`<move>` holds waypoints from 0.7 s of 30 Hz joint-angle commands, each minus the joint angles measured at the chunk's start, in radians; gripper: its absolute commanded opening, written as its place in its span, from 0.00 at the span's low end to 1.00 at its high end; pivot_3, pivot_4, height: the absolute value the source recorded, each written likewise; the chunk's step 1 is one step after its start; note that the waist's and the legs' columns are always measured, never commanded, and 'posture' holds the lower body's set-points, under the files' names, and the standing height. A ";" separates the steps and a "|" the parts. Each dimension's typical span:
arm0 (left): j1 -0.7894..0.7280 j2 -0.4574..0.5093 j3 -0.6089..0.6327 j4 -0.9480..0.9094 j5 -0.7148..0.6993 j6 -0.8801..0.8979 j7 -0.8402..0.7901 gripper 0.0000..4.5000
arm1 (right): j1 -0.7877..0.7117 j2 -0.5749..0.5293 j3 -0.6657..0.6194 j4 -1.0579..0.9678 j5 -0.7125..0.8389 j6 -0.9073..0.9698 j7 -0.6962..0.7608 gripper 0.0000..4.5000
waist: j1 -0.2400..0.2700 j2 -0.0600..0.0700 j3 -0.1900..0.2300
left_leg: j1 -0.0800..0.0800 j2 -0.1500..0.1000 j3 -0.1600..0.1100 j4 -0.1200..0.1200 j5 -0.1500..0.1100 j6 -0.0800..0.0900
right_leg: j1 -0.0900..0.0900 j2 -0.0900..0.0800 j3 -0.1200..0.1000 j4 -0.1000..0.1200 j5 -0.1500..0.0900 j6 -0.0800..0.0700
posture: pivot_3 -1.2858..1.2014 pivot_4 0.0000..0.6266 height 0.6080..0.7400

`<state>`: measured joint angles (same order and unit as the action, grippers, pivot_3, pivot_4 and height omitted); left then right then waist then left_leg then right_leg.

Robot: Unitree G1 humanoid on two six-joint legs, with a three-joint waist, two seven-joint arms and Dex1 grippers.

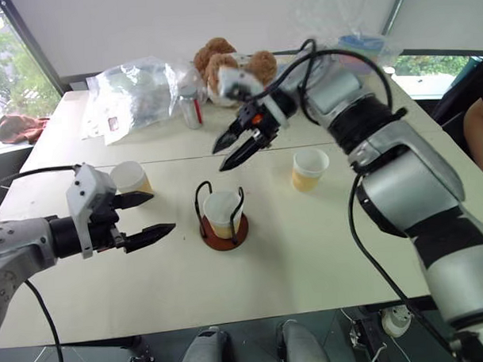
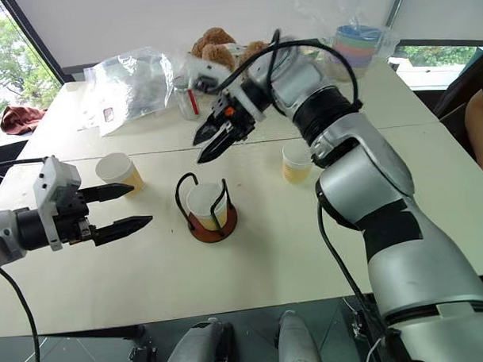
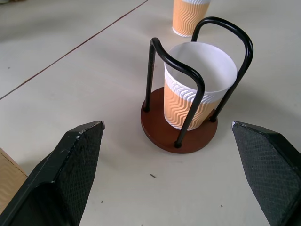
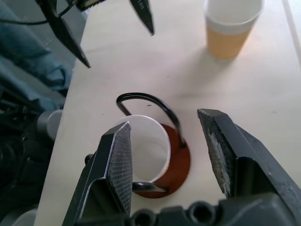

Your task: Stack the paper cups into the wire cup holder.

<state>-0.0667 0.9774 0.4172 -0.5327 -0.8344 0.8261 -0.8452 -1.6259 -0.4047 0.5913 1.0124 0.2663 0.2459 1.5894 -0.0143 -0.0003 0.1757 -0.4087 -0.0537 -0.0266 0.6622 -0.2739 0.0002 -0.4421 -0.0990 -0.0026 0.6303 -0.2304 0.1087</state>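
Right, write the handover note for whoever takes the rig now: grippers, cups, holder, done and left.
Left gripper: open, empty, level above the table beside the wire cup holder.
Right gripper: open, empty, above and behind the holder, pointing down at it.
Done: one paper cup stands upright in the holder.
Left: two cups on the table, one by the left gripper, one on the right side; both upright, both to be stacked into the cup in the holder.

Rippled paper cup [image 3: 197,89], glossy black wire holder [image 3: 181,136], matt table [image 1: 307,250]
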 commanded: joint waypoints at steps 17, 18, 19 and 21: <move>-0.205 0.093 -0.058 0.059 -0.097 0.038 -0.065 1.00 | 0.496 -0.410 -0.262 -0.482 -0.274 -0.052 -0.196 0.54 | -0.027 0.002 0.001 | 0.001 0.002 0.004 0.001 -0.001 0.003 | 0.000 0.002 0.002 0.001 0.000 0.000 | 0.52 0.24 1.00; -0.210 0.095 -0.064 0.066 -0.090 0.036 -0.072 1.00 | 0.502 -0.409 -0.268 -0.494 -0.273 -0.042 -0.193 0.54 | -0.025 0.002 0.001 | 0.001 0.002 0.004 0.001 -0.001 0.003 | 0.000 0.002 0.001 0.001 0.000 0.000 | 0.52 0.24 1.00; -0.212 0.096 -0.067 0.071 -0.084 0.034 -0.078 1.00 | 0.506 -0.407 -0.273 -0.504 -0.273 -0.034 -0.192 0.54 | -0.021 0.002 0.001 | 0.001 0.002 0.004 0.001 -0.001 0.003 | 0.000 0.002 0.001 0.000 0.000 0.000 | 0.52 0.24 1.00; -0.215 0.095 -0.067 0.079 -0.076 0.034 -0.085 1.00 | 0.499 -0.401 -0.286 -0.503 -0.279 -0.025 -0.210 0.54 | -0.013 0.002 0.001 | 0.001 0.002 0.004 0.001 -0.001 0.003 | 0.001 0.001 0.001 0.000 0.000 0.000 | 0.52 0.24 1.00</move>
<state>-0.2687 1.0545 0.3350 -0.4518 -0.9217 0.8800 -0.9200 -1.1063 -0.8025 0.3511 0.5339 -0.0177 0.2140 1.3923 -0.0272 0.0016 0.1768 -0.4082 -0.0522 -0.0227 0.6637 -0.2747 0.0025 -0.4415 -0.0977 -0.0013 0.6303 -0.2304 0.1088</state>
